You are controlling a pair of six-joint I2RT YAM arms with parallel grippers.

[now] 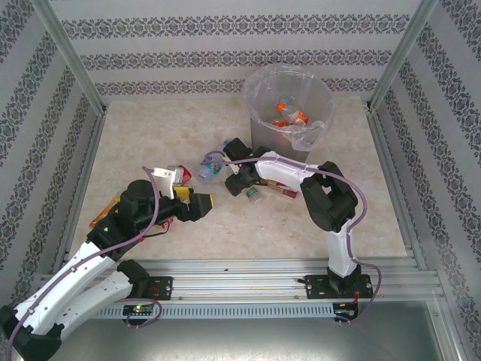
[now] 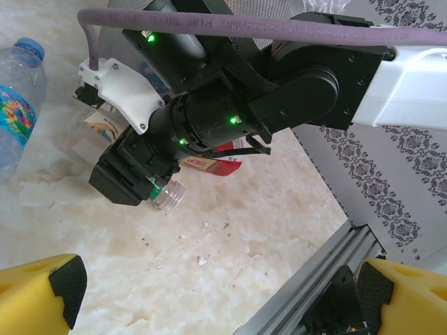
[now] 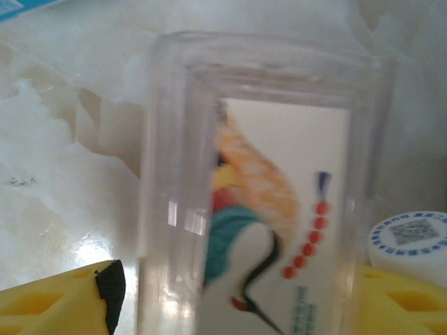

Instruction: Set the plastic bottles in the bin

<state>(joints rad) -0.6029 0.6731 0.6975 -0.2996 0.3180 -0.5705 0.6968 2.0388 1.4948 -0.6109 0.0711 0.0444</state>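
A clear bottle (image 3: 265,195) on the surface (image 3: 56,139), near the bin (image 1: 263,135), is straddled by the open right jaws; closed off-centre, it could be skidded aside. The left jaws are spread wide, empty

The bin (image 1: 264,137) stands upper right of centre on the surface (image 1: 225,233), with a few bottles (image 1: 291,116) inside it. Loose bottles (image 1: 212,164) lie clustered on the surface just below and left of the bin, at mid-frame. An orange packet lies near the left edge.
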